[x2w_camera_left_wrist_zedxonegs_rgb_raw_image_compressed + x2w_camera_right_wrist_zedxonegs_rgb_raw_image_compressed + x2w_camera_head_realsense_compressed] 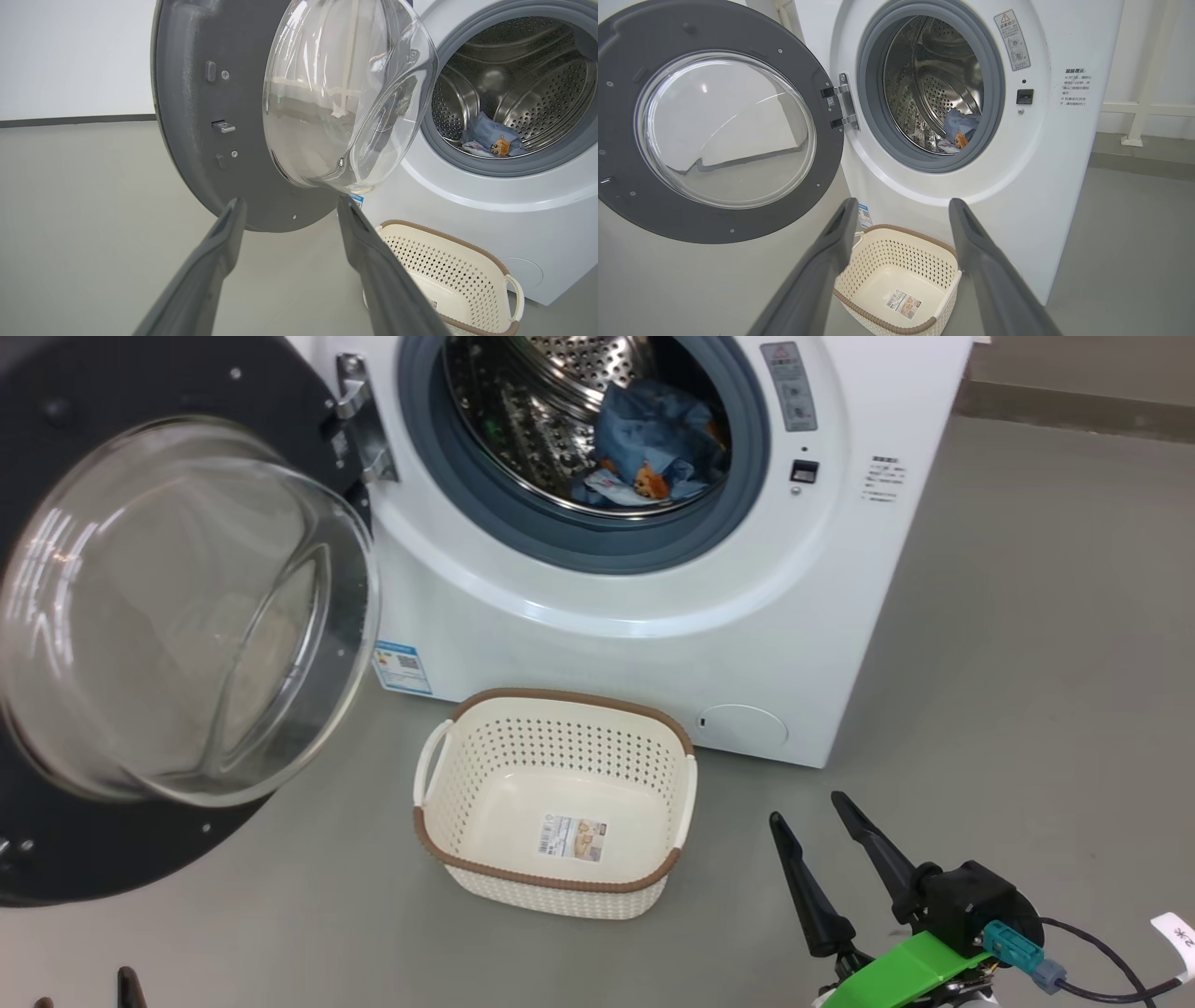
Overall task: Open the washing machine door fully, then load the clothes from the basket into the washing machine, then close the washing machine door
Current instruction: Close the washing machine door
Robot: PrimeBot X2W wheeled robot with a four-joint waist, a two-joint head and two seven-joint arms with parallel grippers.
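Observation:
The washing machine (pixel 653 644) stands with its door (pixel 177 607) swung wide open to the left, glass bowl bulging toward me. Light-blue clothes (pixel 653 448) with an orange print lie inside the steel drum, also seen as clothes (pixel 959 135) and clothes (pixel 490 140). The cream basket (pixel 560 877) sits on the floor in front of the machine, holding nothing but its label sticker. My right gripper (pixel 808 812) is open, low and to the right of the basket. My left gripper (pixel 289 205) is open, pointing at the door's lower rim from a short distance.
Grey floor (pixel 1027 663) spreads around the machine, with open room on the right. The open door (pixel 719 121) takes up the space left of the basket (pixel 901 284). A white wall and railing (pixel 1143 107) stand behind the machine on the right.

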